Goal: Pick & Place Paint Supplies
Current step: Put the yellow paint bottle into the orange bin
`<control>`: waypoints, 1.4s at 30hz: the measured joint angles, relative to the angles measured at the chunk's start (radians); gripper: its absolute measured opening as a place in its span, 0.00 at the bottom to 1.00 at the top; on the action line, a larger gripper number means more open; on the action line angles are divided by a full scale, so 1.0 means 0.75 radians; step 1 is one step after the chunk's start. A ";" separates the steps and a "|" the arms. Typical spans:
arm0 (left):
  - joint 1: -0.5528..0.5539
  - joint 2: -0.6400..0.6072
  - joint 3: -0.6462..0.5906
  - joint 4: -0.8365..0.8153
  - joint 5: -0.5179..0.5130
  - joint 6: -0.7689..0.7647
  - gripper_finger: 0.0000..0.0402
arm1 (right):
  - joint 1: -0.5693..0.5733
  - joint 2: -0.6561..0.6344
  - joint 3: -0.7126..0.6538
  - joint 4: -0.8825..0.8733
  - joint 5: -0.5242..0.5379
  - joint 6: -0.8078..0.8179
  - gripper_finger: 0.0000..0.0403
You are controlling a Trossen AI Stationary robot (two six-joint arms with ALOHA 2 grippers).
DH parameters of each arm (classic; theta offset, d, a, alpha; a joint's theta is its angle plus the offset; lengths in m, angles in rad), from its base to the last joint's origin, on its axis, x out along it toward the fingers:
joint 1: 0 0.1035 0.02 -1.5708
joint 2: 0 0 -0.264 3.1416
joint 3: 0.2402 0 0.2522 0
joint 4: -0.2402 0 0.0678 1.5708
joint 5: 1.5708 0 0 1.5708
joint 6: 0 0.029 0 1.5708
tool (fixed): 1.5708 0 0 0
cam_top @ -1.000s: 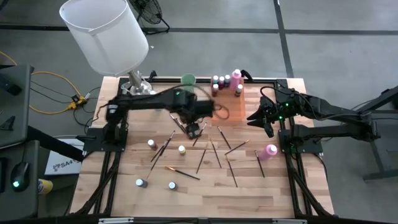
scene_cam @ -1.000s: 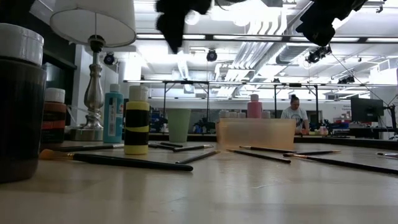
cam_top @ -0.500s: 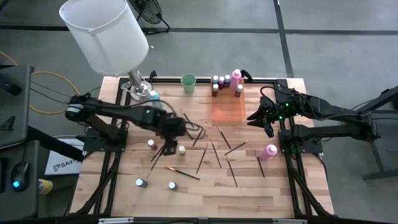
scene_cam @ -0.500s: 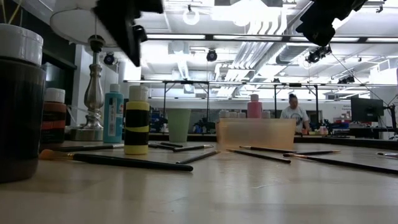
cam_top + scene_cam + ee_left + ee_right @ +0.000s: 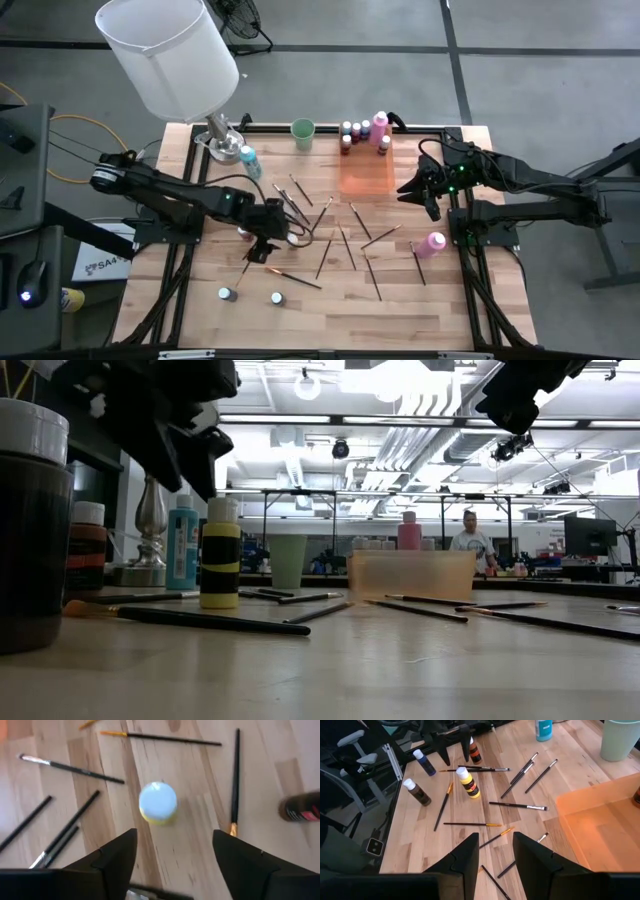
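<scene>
Yellow paint bottle [image 5: 157,803] stands just beyond the left gripper's [image 5: 172,855] wide-spread, empty fingers.

arm: I swing the left gripper [image 5: 266,247] from upper centre of the high view to left of centre | position: it now hangs above the yellow bottle [image 5: 292,240] | jaws: spread wider than before

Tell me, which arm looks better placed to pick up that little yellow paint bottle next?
The left. Its end effector hangs open right over the yellow paint bottle, fingers either side. The right end effector waits far off beside the orange tray.
</scene>
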 joint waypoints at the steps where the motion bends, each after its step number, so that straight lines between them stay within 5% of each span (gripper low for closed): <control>1: 0.002 0.000 -0.013 0.026 0.003 0.002 0.67 | 0.000 0.000 0.000 0.000 0.000 0.000 0.28; 25: 0.021 0.091 -0.112 0.332 -0.046 -0.041 0.73 | 0.000 0.000 0.000 0.000 0.000 0.000 0.28; 42: 0.021 0.092 -0.112 0.331 -0.042 -0.111 0.31 | 0.000 0.000 0.000 0.001 0.000 0.000 0.28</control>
